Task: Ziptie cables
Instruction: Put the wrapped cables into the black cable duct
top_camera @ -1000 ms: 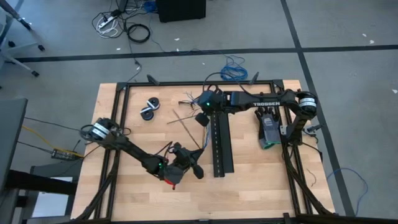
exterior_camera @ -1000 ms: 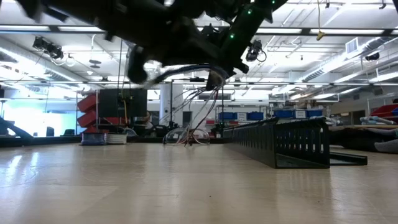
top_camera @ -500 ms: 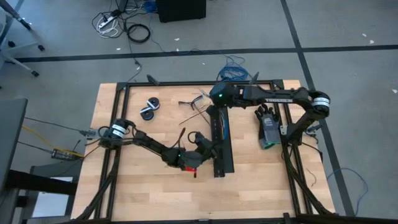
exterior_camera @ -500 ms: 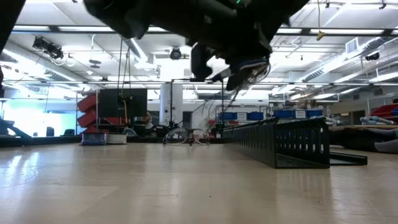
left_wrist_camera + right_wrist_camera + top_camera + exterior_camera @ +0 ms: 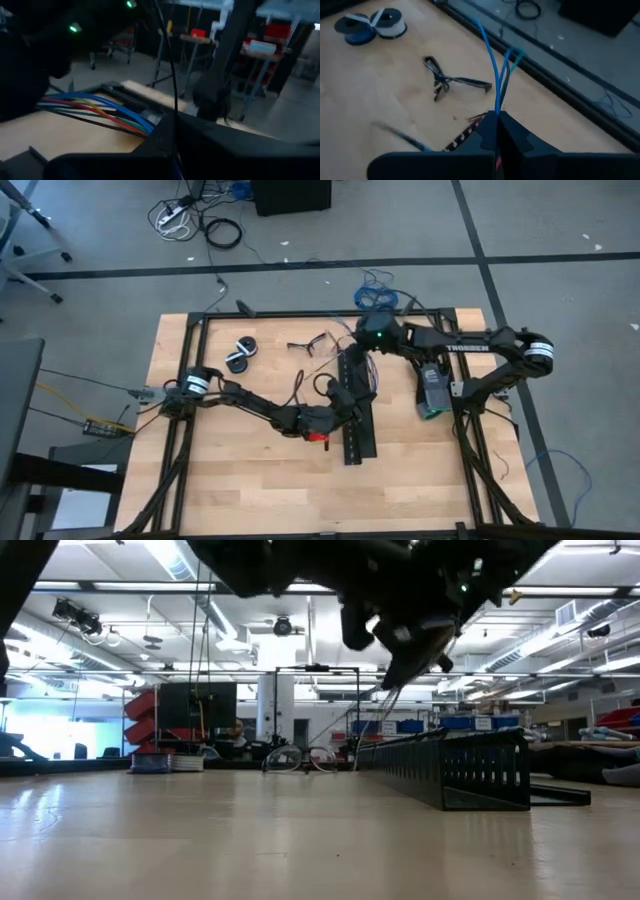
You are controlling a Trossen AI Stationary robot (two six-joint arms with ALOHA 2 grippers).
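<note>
Wooden table [image 5: 180, 480] under you: both pincers clamped shut on the cables [image 5: 492, 75], left pincer [image 5: 345, 395] and right pincer [image 5: 368, 348] over the black perforated tray [image 5: 358, 435].

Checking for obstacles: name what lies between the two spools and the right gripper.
A dark pair of glasses lies there, seen in the high view.

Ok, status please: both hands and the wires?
Right hand shut on wires, above the table. Left hand shut, thin black strand at its tips. Black tray below them.
</note>
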